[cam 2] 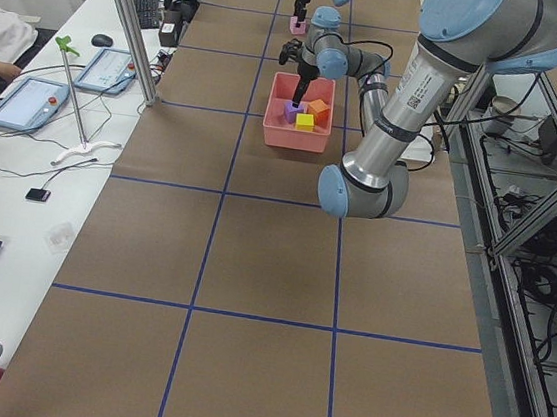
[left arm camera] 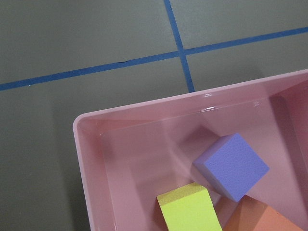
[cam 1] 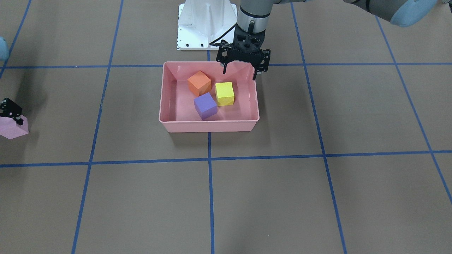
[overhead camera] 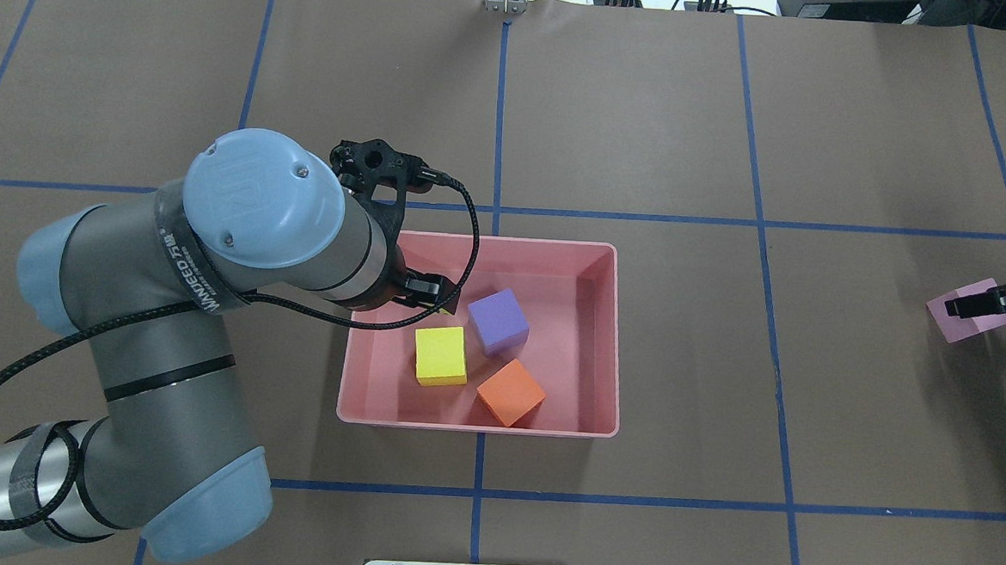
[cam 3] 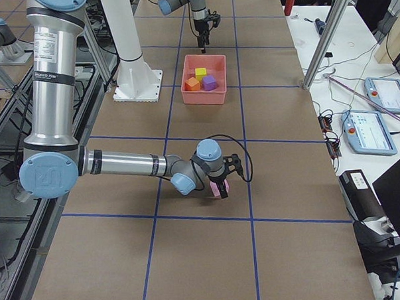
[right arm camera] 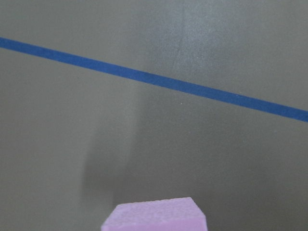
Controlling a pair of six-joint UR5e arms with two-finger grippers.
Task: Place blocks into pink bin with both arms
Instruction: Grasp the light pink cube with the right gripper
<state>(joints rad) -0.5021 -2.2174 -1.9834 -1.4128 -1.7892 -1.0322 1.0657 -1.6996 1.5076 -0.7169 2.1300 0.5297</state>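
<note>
The pink bin (cam 1: 208,125) stands at the table's middle and holds the orange block (cam 1: 199,83), the purple block (cam 1: 205,105) and the yellow block (cam 1: 224,93). My left gripper (cam 1: 239,74) hangs open and empty over the bin's rim on the robot's side, near the yellow block (overhead camera: 441,356). The left wrist view looks down into that corner of the bin (left arm camera: 79,159). My right gripper (overhead camera: 980,303) is far out to the right, open at the light pink block (overhead camera: 966,315), low over the table. That block shows at the bottom of the right wrist view (right arm camera: 154,216).
The white base pedestal (cam 1: 206,24) stands just behind the bin. Blue tape lines (cam 1: 209,158) divide the brown table into squares. Desks with tablets (cam 2: 29,100) and metal poles (cam 2: 128,25) line the far side of the table.
</note>
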